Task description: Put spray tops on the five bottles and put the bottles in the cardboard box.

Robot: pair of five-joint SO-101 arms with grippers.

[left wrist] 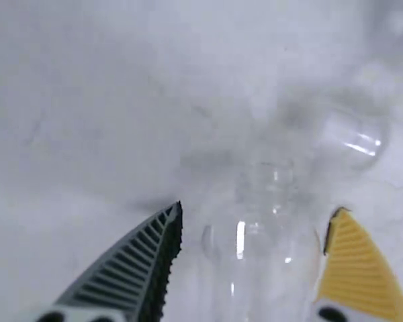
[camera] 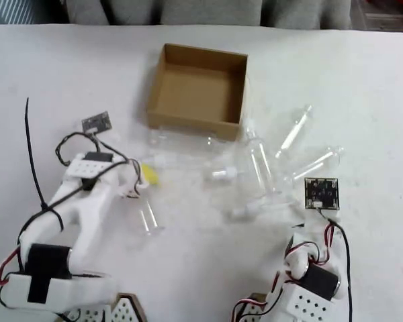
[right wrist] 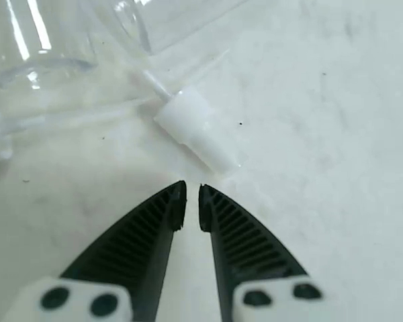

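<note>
— What lies on the white bench (camera: 363,80)?
— An open cardboard box (camera: 191,123) toward the far side, clear bottles (camera: 259,161) lying scattered before it, white spray tops (camera: 224,174) among them.

A brown cardboard box (camera: 195,125) is standing open side up. Clear bottles (camera: 258,161) are lying on their sides, scattered just in front of the box, with white spray tops (camera: 225,174) lying loose among them.

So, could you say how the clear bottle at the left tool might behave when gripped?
The bottle looks empty, so probably light. Its smooth round wall may slip or roll. It might flex in the open left tool.
</note>
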